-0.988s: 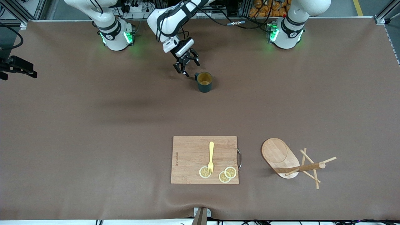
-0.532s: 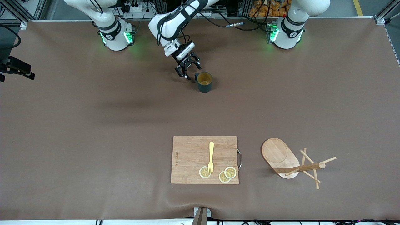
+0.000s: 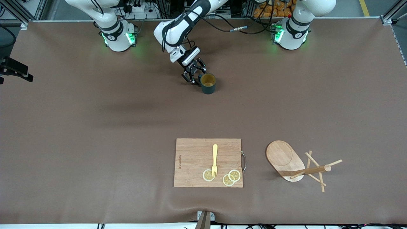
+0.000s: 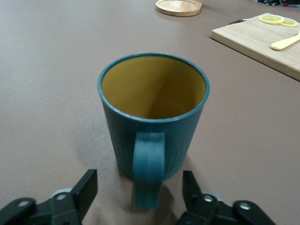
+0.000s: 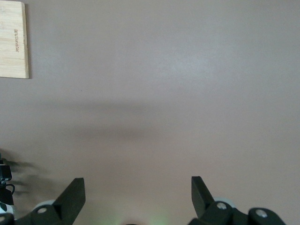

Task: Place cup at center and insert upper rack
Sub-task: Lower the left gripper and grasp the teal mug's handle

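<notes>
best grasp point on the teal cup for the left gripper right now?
Probably the loop handle. The cup stands upright with the handle pointing straight at the left gripper, whose open fingers flank it. Come in level from the handle side and pinch its flat strap; the round body looks too wide.

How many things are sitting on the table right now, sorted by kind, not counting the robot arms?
Cup: 1
Upper rack, lying on its side: 1
Cutting board: 1
Fork: 1
Lemon slices: 3
Total: 7
</notes>
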